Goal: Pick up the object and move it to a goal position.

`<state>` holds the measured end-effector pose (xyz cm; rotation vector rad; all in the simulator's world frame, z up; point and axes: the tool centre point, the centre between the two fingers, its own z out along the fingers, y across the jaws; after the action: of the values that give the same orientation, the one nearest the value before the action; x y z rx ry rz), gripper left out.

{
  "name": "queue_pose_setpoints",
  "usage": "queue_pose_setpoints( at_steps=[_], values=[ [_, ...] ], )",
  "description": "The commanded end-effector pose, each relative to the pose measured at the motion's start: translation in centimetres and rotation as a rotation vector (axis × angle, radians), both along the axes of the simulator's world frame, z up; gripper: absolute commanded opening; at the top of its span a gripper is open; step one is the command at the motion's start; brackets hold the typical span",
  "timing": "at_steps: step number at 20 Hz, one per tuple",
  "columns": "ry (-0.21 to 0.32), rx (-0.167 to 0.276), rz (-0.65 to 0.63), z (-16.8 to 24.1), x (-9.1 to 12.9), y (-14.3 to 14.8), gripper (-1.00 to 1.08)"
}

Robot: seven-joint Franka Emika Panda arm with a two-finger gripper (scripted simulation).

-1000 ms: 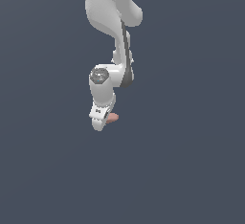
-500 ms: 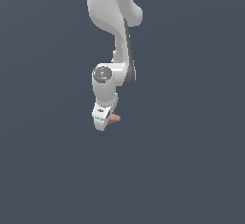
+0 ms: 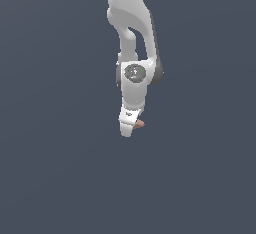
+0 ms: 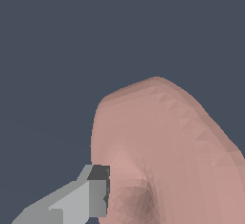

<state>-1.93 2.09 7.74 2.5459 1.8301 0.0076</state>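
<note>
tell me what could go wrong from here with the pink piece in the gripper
The pink piece sticks out past one side of the gripper in the exterior view, so the hold may be off-centre and it might pivot or slip. In the wrist view only one finger shows against it, so the grip cannot be confirmed. No goal marker is visible.

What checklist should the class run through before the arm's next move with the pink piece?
1. End effector in sight in the exterior view: ok.
2. Pink piece at the end effector's tip: ok.
3. One finger touching the piece in the wrist view: ok.
4. Second finger gripping the far side: cannot tell, it is out of view.
5. Goal position marked anywhere: cannot tell, no marker shows.
6. Obstacles near the arm: ok, none visible.
</note>
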Motion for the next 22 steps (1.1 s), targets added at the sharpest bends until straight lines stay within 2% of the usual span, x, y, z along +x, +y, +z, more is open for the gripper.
queue_pose_setpoints(
  at_steps=[1, 7, 12, 17, 22],
  values=[
    [0.001, 0.0, -0.001, 1.2, 0.5, 2.9, -1.0],
    [0.004, 0.001, -0.003, 3.8, 2.0, 9.7, -1.0],
    [0.006, 0.002, -0.004, 5.4, 3.1, 13.9, -1.0],
    [0.007, 0.002, -0.004, 6.3, 3.7, 16.1, -1.0],
    [0.007, 0.002, -0.004, 6.6, 4.0, 16.9, -1.0]
  ],
)
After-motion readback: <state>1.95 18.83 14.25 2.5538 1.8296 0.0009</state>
